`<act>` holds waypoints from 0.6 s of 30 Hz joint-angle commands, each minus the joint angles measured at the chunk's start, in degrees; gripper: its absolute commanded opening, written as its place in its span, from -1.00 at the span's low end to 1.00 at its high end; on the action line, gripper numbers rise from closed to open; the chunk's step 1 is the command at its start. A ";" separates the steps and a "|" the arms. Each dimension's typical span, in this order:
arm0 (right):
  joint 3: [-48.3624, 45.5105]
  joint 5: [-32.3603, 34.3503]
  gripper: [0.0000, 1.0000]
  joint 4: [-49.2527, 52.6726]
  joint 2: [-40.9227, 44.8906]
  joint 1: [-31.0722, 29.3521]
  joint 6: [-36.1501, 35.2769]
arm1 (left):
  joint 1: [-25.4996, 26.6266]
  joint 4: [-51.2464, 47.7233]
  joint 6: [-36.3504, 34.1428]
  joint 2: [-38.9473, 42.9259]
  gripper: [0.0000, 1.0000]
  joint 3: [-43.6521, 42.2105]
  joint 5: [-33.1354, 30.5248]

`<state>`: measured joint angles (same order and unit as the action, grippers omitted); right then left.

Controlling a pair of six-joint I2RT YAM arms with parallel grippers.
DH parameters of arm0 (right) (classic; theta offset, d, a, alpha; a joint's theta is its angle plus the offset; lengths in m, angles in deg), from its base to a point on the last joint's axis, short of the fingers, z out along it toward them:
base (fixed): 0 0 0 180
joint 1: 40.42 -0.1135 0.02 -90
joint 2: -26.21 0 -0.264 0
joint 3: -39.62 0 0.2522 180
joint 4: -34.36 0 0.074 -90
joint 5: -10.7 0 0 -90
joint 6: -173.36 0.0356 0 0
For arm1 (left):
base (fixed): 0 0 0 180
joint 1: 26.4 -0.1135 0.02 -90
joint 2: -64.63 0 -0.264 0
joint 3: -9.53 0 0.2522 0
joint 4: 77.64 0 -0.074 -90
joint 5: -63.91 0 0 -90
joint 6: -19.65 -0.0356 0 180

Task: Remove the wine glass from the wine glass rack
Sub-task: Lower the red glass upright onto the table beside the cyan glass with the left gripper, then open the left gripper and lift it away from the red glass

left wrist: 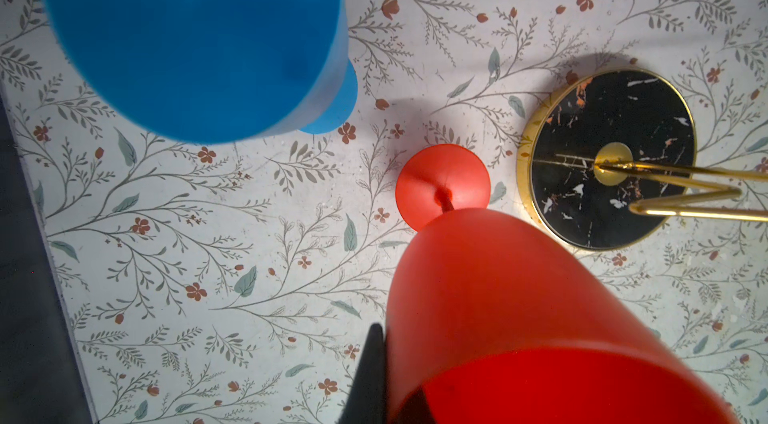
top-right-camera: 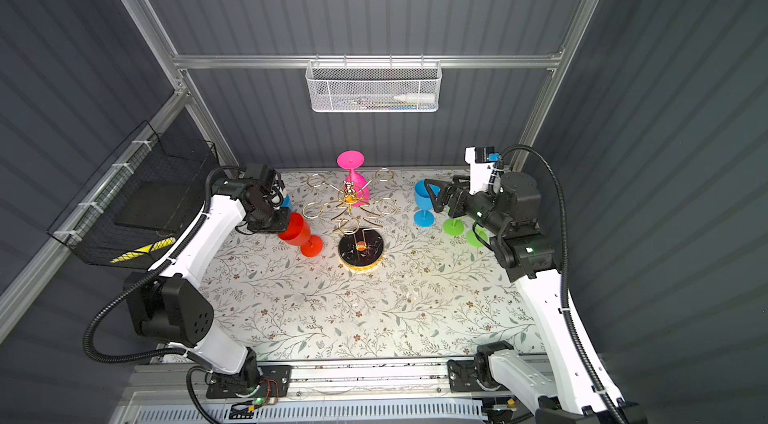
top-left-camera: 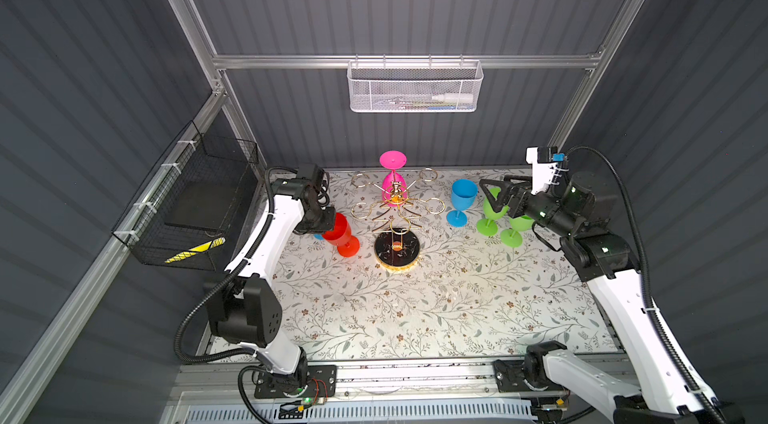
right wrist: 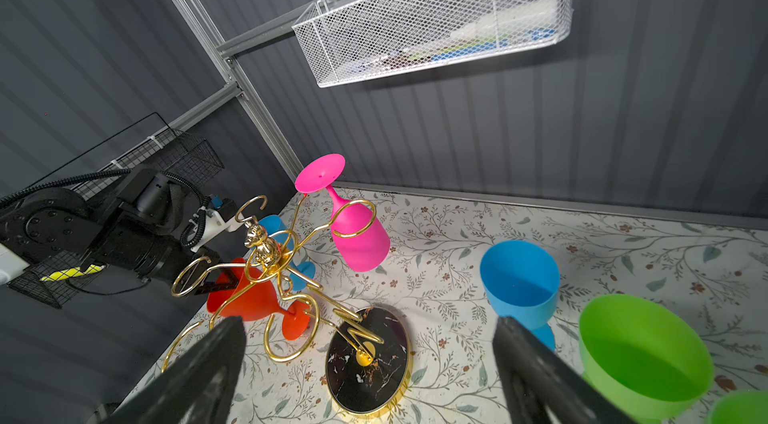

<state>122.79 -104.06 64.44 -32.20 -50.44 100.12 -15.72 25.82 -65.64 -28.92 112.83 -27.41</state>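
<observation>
1. The left end effector (left wrist: 390, 359) is pinching the rim of the red wine glass (top-left-camera: 337, 231). One finger (left wrist: 370, 376) is lying outside the bowl, and the other is showing dark through the wall from inside.
2. The red wine glass is leaning tilted, off the wine glass rack (top-left-camera: 386, 252). In both top views it is sitting just left of the rack's round black base. Whether its foot is touching the worktop (top-left-camera: 415, 310) cannot be told.
3. The pink wine glass (right wrist: 360, 237) is hanging upside down in a ring loop on the rack's far side, its foot pointing up.
4. The right end effector (right wrist: 368, 324) is hovering with its fingers (right wrist: 208, 364) spread wide, gripping nothing. It is facing the rack from beside the green wine glasses (right wrist: 640, 347).
5. One blue wine glass (top-left-camera: 463, 195) is standing upright between the rack and the green wine glasses.
6. A second blue wine glass (left wrist: 195, 36) is standing close by the left end effector.
</observation>
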 commanded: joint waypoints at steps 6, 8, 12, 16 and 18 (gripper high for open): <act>-0.07 -3.10 0.90 0.08 -0.91 1.05 2.04 | -0.33 4.16 -0.06 -2.88 -0.92 1.51 0.47; -0.02 -3.33 0.90 0.10 -1.11 1.21 2.08 | -0.43 4.34 0.04 -3.53 -0.87 1.93 0.55; -0.10 -3.55 0.91 0.10 -1.09 1.52 2.22 | -0.34 4.01 -0.19 -4.78 -0.73 2.83 0.34; -0.40 -3.89 0.91 -0.14 -1.09 1.84 2.54 | -0.39 4.16 -0.09 -4.64 -0.61 2.75 0.36; -0.49 -4.24 0.91 -0.24 -1.26 2.02 2.75 | -0.41 4.26 -0.13 -4.31 -0.57 2.88 0.48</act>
<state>122.79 -106.72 64.50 -33.31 -48.80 102.17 -15.90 30.04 -65.62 -33.56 114.06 -27.52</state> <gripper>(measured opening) 0.956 0.208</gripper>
